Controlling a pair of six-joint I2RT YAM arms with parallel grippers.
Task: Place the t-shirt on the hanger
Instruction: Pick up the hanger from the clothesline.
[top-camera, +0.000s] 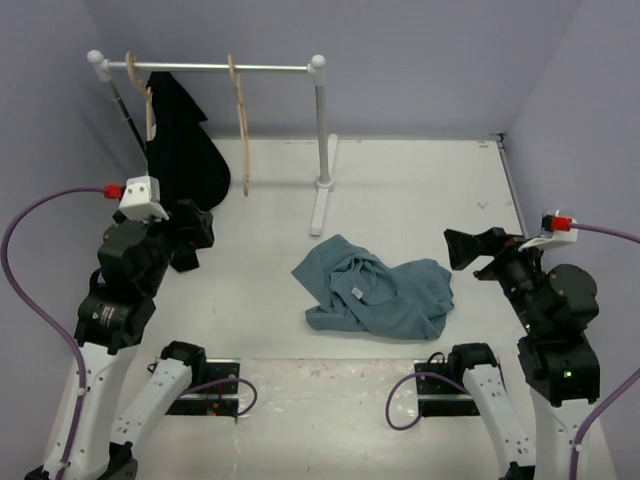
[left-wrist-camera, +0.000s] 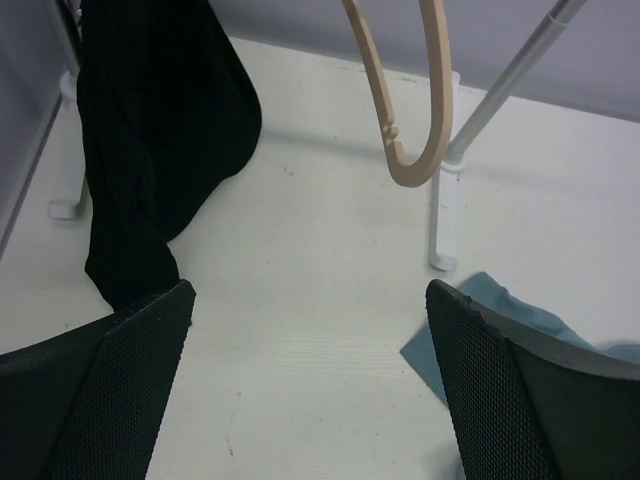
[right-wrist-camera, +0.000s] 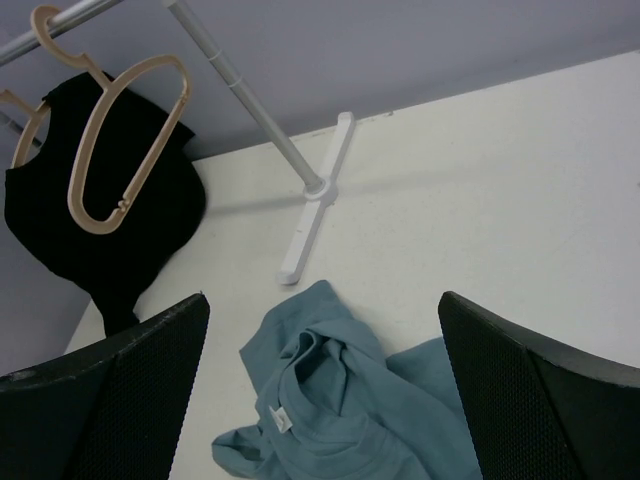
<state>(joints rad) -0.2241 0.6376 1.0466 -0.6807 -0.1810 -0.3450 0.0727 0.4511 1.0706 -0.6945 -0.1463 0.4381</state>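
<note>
Nearest me, both arms sit back at their bases. The left gripper (left-wrist-camera: 310, 300) is spread wide with nothing in it, and the right gripper (right-wrist-camera: 322, 300) is also spread wide and bare. Neither touches cloth.

The t-shirt (top-camera: 375, 295) lies crumpled on the table (top-camera: 420, 190) between the two arms. Its neck opening faces up and the white label shows in the right wrist view. It is not flat, and the sleeves are folded under.

I judge this as the opening step, with nothing grasped yet. The next move calls for reaching up to the bare hanger on the rail with the left gripper.

Beyond the shirt is the rack foot (top-camera: 322, 200), which is an obstacle low down. Farther back, the bare hanger (left-wrist-camera: 412, 178) hangs from the rail (top-camera: 220, 67), just beside the black garment (top-camera: 180, 140). There is open table on the right. The left side is tighter, and walls close in at the rear.
</note>
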